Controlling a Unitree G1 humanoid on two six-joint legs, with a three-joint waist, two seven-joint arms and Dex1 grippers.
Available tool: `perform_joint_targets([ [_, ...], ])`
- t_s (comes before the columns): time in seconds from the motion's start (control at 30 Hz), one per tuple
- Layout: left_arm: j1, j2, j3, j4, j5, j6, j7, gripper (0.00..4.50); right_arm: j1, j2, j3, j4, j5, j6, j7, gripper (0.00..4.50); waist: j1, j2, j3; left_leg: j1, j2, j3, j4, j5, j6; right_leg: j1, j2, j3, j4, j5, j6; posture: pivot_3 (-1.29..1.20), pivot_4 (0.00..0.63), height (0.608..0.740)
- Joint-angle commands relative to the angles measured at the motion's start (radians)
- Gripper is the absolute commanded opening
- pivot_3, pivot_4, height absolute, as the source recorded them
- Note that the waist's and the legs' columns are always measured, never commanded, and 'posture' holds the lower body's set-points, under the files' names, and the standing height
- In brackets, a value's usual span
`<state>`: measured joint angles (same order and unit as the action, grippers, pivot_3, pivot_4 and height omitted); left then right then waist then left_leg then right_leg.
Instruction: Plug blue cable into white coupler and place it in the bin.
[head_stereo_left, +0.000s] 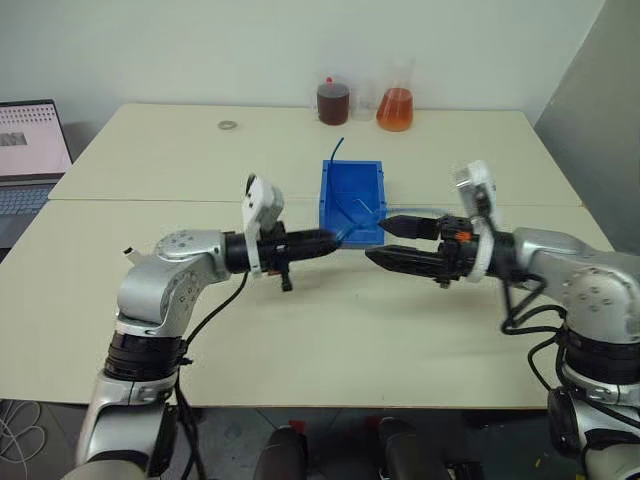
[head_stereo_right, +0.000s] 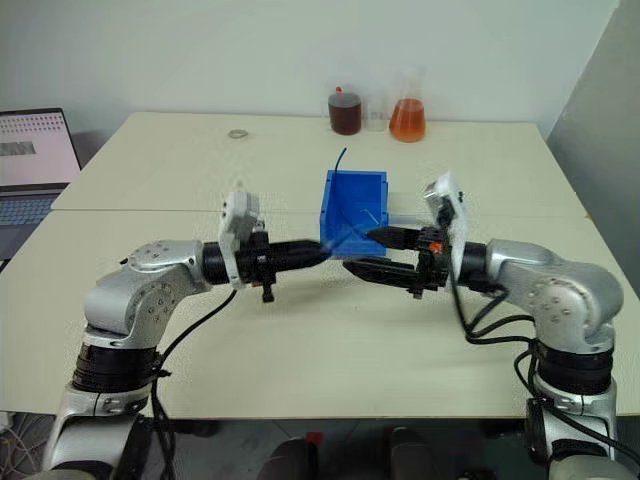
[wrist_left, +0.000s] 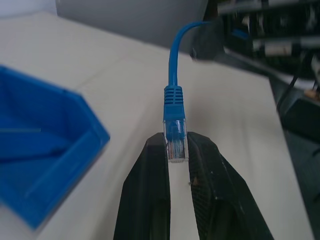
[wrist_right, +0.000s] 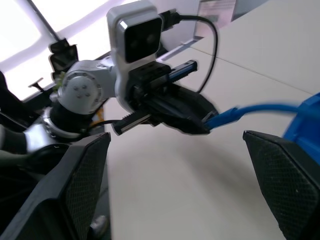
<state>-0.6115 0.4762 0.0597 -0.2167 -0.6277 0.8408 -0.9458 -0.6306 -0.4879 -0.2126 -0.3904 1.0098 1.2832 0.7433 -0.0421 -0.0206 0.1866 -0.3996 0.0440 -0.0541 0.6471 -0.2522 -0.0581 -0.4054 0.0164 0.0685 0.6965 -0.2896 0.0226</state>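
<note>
With the left gripper (wrist_left: 176, 150) clamped on the plug of the blue cable (wrist_left: 174, 95), held above the worktop just before the bin (head_stereo_left: 352, 200), and the right gripper (head_stereo_left: 395, 243) spread wide and empty, keep the plug level for mating.

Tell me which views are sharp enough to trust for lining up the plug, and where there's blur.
Left wrist view: the plug of the blue cable is crisp between the left gripper fingers; the bin and background are soft. Right wrist view: the cable and left gripper look motion-smeared, the right gripper fingers frame it wide open. Head views: evenly lit, no glare, small detail unreadable.
</note>
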Motion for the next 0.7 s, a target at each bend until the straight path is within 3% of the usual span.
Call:
perform_joint_targets([
  [0.03,-0.013,-0.043,0.032,-0.081,-0.086,0.073,0.099,0.23,0.029,-0.002,0.004,-0.032,0.062,0.008,-0.024,4.50,-0.003,0.000,0.000,0.000,0.000,0.000,0.000,0.000,0.000,0.000,0.000,0.000,0.000,0.000,0.000,0.00,0.150,0.740],
  [0.27,0.014,-0.047,0.019,-0.146,-0.197,0.146,0.128,0.23,0.032,0.026,0.069,0.067,-0.056,-0.135,-0.069,4.50,-0.013,0.000,0.000,0.001,0.000,0.001,0.000,0.000,0.000,0.000,0.001,0.001,0.001,0.000,0.000,0.00,0.150,0.740],
  [0.7,0.066,-0.022,0.016,-0.177,-0.282,0.181,0.171,0.23,0.000,0.023,0.000,0.102,0.125,-0.080,-0.095,4.50,-0.011,0.000,0.000,0.000,0.000,0.001,0.000,0.000,0.000,0.000,0.000,0.001,0.000,0.000,0.000,0.00,0.150,0.740],
])
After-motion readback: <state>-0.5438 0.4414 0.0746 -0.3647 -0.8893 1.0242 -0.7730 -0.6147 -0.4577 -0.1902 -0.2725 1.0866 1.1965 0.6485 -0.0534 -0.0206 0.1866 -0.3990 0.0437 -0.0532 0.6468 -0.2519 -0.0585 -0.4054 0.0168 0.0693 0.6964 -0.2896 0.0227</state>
